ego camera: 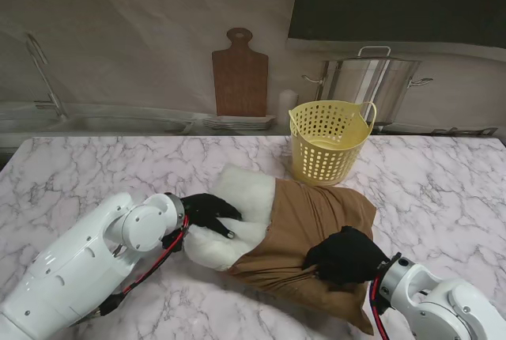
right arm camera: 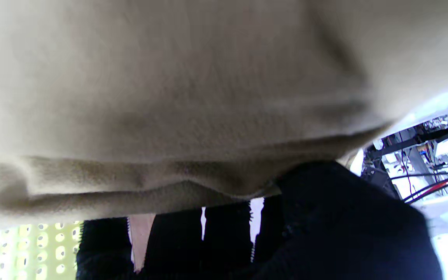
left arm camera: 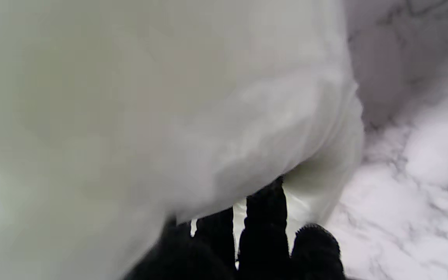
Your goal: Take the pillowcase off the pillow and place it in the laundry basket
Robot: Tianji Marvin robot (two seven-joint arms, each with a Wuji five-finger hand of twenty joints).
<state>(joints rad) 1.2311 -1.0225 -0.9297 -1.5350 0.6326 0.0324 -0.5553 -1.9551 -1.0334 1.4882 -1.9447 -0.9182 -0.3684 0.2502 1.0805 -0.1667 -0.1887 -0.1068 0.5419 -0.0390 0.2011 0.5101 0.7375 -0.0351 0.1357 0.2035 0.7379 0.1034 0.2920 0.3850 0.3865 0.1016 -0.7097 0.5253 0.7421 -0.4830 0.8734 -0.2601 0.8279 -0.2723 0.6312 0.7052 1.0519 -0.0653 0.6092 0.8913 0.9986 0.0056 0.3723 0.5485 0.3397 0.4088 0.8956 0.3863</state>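
Observation:
A white pillow (ego camera: 237,213) lies on the marble table (ego camera: 79,174), its left part bare and its right part still inside a brown pillowcase (ego camera: 316,221). My left hand (ego camera: 207,212), in a black glove, grips the bare white end; its fingers (left arm camera: 265,233) press into the pillow (left arm camera: 150,97). My right hand (ego camera: 345,255), also gloved, is closed on a bunch of the pillowcase near its front edge; the cloth (right arm camera: 169,97) fills the right wrist view above my fingers (right arm camera: 224,233). The yellow laundry basket (ego camera: 328,142) stands just beyond the pillow.
A wooden cutting board (ego camera: 239,75) leans on the back wall over a stack of plates (ego camera: 237,124). A steel stockpot (ego camera: 368,79) stands behind the basket. A sink with tap (ego camera: 47,79) sits at the back left.

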